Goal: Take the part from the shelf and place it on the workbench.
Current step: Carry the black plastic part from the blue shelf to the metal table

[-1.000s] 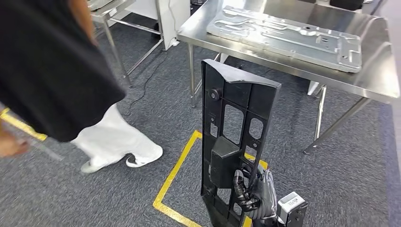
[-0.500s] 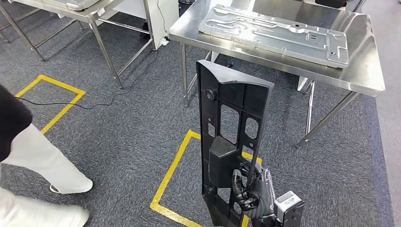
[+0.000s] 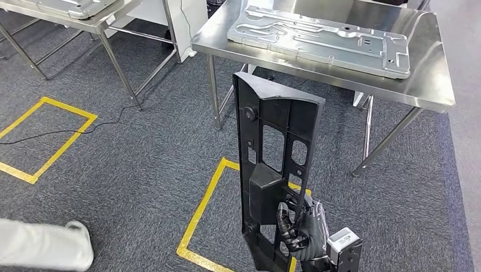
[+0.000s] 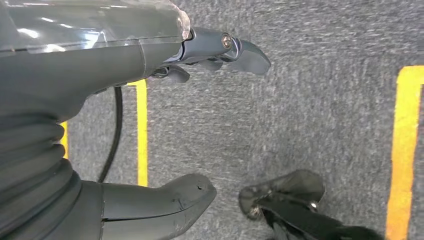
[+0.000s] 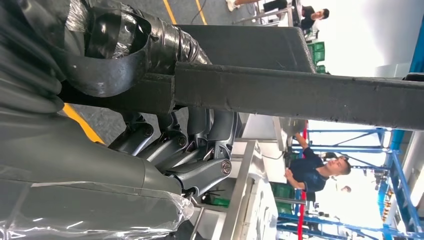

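Our right hand [image 3: 300,229] clamps the lower end of the tall black part [image 3: 275,164], held upright above the yellow floor marking [image 3: 207,201]. Our left hand [image 4: 150,125] hangs empty, fingers apart. We judge the carry under way; next we must close on the steel workbench [image 3: 425,93] ahead and lay the part beside the metal panel [image 3: 320,39].

Part [image 3: 272,170] matt black plastic; workbench [image 3: 431,85] shiny steel; floor [image 3: 142,164] rough grey, probably carpet.
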Robot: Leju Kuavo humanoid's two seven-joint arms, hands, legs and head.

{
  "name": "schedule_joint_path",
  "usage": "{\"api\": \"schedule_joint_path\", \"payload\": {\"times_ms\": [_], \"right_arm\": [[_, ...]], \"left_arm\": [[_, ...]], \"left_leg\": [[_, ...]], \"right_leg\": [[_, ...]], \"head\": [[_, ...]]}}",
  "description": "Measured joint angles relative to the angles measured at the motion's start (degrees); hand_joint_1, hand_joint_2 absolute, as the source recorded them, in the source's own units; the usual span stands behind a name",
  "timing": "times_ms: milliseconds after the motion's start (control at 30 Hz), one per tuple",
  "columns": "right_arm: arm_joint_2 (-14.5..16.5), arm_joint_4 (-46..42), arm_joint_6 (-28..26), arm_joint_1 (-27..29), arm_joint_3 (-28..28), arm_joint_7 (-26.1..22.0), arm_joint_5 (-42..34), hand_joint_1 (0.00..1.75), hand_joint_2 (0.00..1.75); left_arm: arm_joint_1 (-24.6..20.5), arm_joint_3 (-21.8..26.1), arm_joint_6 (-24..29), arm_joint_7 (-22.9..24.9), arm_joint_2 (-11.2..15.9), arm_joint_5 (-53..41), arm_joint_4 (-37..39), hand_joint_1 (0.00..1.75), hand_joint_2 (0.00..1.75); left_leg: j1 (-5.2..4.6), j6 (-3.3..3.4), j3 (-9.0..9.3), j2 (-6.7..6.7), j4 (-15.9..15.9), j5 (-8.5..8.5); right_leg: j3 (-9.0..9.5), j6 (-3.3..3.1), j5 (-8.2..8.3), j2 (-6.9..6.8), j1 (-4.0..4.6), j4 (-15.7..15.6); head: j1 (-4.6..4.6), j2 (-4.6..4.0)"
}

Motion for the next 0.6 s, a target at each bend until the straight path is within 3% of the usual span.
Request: {"api": "schedule_joint_path", "payload": {"times_ms": [33,167,233,300,333,367,433,500,567,600], "right_arm": [[0.0,0.0,0.0,0.0,0.0,0.0,0.0,1.75,1.75],[0.0,0.0,-0.1,-0.2,0.2,0.1,0.6,1.75,1.75],[0.0,0.0,-0.3,-0.4,0.2,0.1,1.3,1.75,1.75],[-0.1,0.0,-0.6,-0.5,0.2,0.1,1.8,1.75,1.75],[-0.1,0.0,-0.7,-0.5,0.2,0.2,2.0,1.75,1.75],[-0.1,0.0,-0.7,-0.5,0.2,0.2,2.0,1.75,1.75],[-0.2,0.0,-0.5,-0.6,0.2,0.2,1.7,1.75,1.75],[-0.2,0.0,-0.1,-0.9,0.3,0.2,1.3,1.75,1.75],[-0.2,0.0,0.1,-1.1,0.3,0.2,1.1,1.75,1.75],[-0.2,0.0,0.1,-1.2,0.3,0.2,1.0,1.75,1.75]], "left_arm": [[0.0,0.1,0.0,0.0,0.0,0.0,0.0,0.0,1.75],[0.0,0.4,-0.3,0.0,0.0,0.0,0.1,0.0,1.75],[-0.1,0.5,-0.4,0.0,0.0,0.0,0.1,0.0,1.75],[-0.1,0.5,-0.4,0.0,0.0,0.0,0.1,0.0,1.75],[-0.1,0.5,-0.4,0.0,0.0,0.0,0.1,0.0,1.75],[-0.1,0.5,-0.5,0.0,0.0,-0.1,0.1,0.0,1.75],[-0.1,0.5,-0.6,0.0,-0.1,-0.1,0.2,0.0,1.75],[-0.1,0.5,-0.6,0.0,-0.1,-0.2,0.3,0.0,1.75],[-0.1,0.5,-0.7,0.0,-0.1,-0.2,0.5,0.0,1.75],[-0.1,0.5,-0.7,0.0,-0.1,-0.2,0.5,0.0,1.75]], "left_leg": [[-0.12,0.21,0.58,-0.1,-1.4,0.24],[-0.05,1.28,0.82,-0.09,-2.3,0.35],[0.12,1.83,1.0,0.05,-2.6,0.49],[0.11,2.06,1.01,0.25,-2.6,0.4],[0.1,2.1,1.07,0.4,-2.6,0.33],[0.11,2.13,1.2,0.62,-2.6,0.23],[0.14,1.97,1.74,1.13,-2.6,-0.11],[-0.04,1.49,2.33,1.72,-2.6,-0.57],[-0.27,0.83,2.68,2.56,-2.6,-0.93],[-0.31,0.49,2.84,3.07,-2.7,-1.05]], "right_leg": [[-0.11,0.33,-0.19,0.04,0.06,0.2],[-0.52,1.59,-0.9,-0.01,-0.1,1.1],[-2.65,2.27,-3.62,-0.17,-0.36,5.7],[-6.54,2.72,-6.82,-0.23,-0.6,13.2],[-7.97,2.86,-7.28,-0.25,-0.72,15.7],[-8.45,2.93,-6.53,-0.31,-0.81,16.1],[-6.13,2.78,-2.26,-1.1,-0.87,10.5],[-2.83,2.17,0.77,-3.11,-0.44,3.2],[-1.9,1.47,1.05,-3.7,0.12,0.7],[-1.96,1.12,1.14,-3.01,0.21,0.6]], "head": [[0.01,0.0],[0.03,0.0],[0.03,0.0],[0.02,0.0],[0.02,0.0],[0.02,0.0],[0.03,0.0],[0.03,0.0],[0.01,0.0],[0.02,0.0]]}}
